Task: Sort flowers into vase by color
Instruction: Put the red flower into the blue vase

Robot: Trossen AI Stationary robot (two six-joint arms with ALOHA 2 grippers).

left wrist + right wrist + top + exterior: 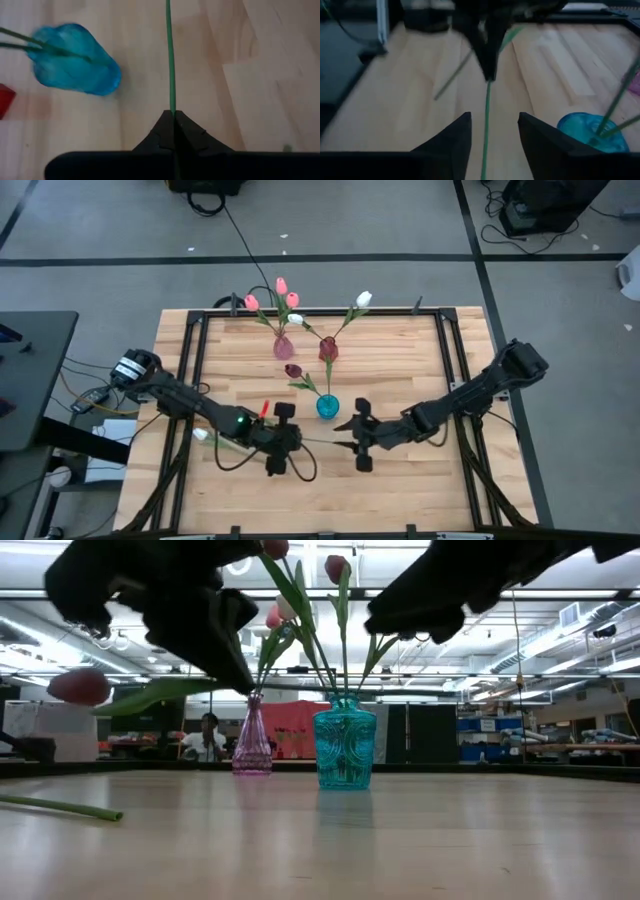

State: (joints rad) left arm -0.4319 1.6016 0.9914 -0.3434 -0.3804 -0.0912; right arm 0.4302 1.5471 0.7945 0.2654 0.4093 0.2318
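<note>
care suits this handover: left hand (173, 117) clamped on a thin green tulip stem (170, 60) above the surface's middle, right hand (490, 132) open astride it, should close squarely before left releases.

Even, bright overhead light; ceiling strip lights (560, 635) glared in the low view. Table (400, 490) well lit, shadows soft. Low view: arms overhead were dark blurred silhouettes. Right wrist view dim, soft, far end blurred. Left wrist view: blue vase (75, 60) smeared, out of focus.
</note>
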